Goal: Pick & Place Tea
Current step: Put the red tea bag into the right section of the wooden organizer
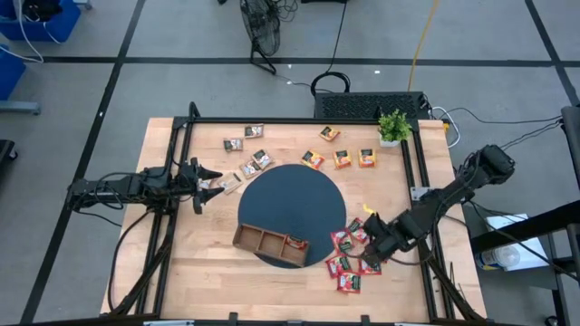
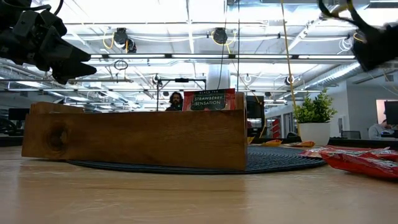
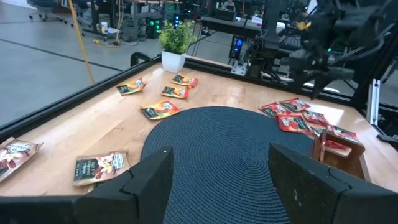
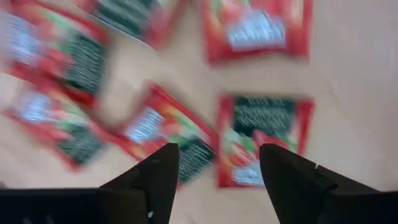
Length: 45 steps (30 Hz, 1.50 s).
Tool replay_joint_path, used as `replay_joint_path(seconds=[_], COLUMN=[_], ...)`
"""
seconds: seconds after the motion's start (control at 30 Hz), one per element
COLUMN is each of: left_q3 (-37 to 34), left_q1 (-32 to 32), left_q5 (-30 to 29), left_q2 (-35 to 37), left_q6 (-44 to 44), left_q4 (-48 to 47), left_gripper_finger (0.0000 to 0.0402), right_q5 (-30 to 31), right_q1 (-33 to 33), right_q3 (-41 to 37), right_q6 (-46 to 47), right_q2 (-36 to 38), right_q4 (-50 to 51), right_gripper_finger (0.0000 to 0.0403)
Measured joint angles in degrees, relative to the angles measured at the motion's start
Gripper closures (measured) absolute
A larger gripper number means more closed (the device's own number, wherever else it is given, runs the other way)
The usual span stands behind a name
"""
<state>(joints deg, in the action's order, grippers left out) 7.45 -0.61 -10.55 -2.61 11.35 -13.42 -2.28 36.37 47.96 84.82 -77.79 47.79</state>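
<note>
Left gripper (image 1: 210, 186) waits at the surface's (image 1: 181, 272) left edge, fingers apart, nothing held, brown sachets (image 1: 237, 145) just beside it. Mid-surface: dark round mat (image 1: 290, 204) carrying the wooden tray (image 1: 270, 242), one red sachet (image 1: 297, 242) already standing in its right end compartment. Orange sachets (image 1: 341, 158) lie toward the plant (image 1: 393, 127). Right gripper (image 1: 379, 244) hovers over the red sachets (image 1: 349, 263), fingers apart and empty. Risk: the red pile is overlapping, so closing could pinch two at once or slide one off; flat packets may slip out.
</note>
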Motion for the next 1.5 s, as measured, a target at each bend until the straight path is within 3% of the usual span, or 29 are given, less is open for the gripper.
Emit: replay_joint_path(seconds=[0.13,0.43,0.77,0.97,1.13,1.37,1.5], left_q3=[0.01,0.01,0.0,0.0,0.01,0.01,-0.01], left_q1=[-0.01,-0.01,0.01,0.01,0.01,-0.01,0.01], left_q5=[0.0,-0.01,0.0,0.0,0.0,0.0,0.0], left_q2=[-0.02,-0.01,-0.02,-0.01,0.0,-0.02,-0.02], left_q6=[0.0,0.0,0.0,0.0,0.0,0.0,0.0], left_q4=[0.0,0.01,0.01,-0.01,0.01,0.0,-0.01], left_gripper_finger=[0.0144,0.0144,0.0144,0.0144,0.0144,0.0144,0.0144], right_q5=[-5.23,-3.57,-4.01,-5.34,-5.53,-5.53,-4.8], right_q1=[1.91,4.04,5.0,4.97,5.11,5.11,5.13], right_q3=[-2.68,-2.86,-2.66,-2.61,-2.7,-2.75,-2.72], right_q6=[4.01,9.43,9.03,12.24,13.51,13.28,12.17], right_q2=[-1.84,-2.5,-9.62,-9.87,-9.88,-9.92,-9.91], right_q4=[-0.01,-1.16,-5.33,-2.79,-1.88,-1.77,-1.96], right_gripper_finger=[0.0205,0.0209,0.0209,0.0215,0.0263,0.0381,0.0393])
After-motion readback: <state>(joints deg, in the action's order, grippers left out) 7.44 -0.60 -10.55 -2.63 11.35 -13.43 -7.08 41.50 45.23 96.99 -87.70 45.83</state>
